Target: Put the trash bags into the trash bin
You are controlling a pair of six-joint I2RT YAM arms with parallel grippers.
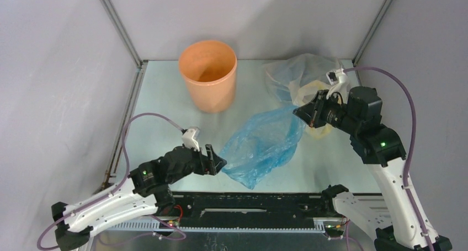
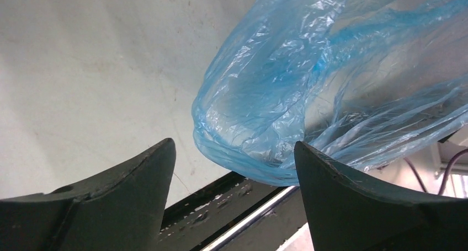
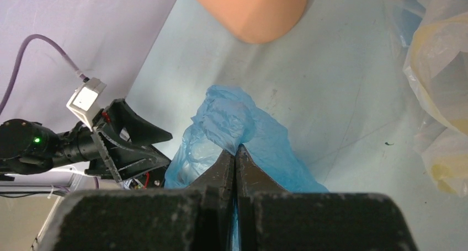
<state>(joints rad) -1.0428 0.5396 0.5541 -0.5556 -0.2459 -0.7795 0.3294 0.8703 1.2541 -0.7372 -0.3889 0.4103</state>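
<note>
The light-blue trash bag (image 1: 265,143) hangs stretched above the table's middle front. My right gripper (image 1: 302,112) is shut on its upper right corner; in the right wrist view the film (image 3: 232,124) is pinched between the closed jaws of that gripper (image 3: 235,150). My left gripper (image 1: 216,161) is open at the bag's lower left edge. In the left wrist view the bag (image 2: 309,91) bulges just ahead of that gripper (image 2: 234,151), touching the right fingertip (image 2: 309,157). The orange trash bin (image 1: 208,74) stands upright at the back centre, open and empty.
A larger clear plastic sack with pale yellow contents (image 1: 301,80) lies at the back right, behind my right gripper. Grey walls enclose the table on three sides. A black rail (image 1: 248,204) runs along the near edge.
</note>
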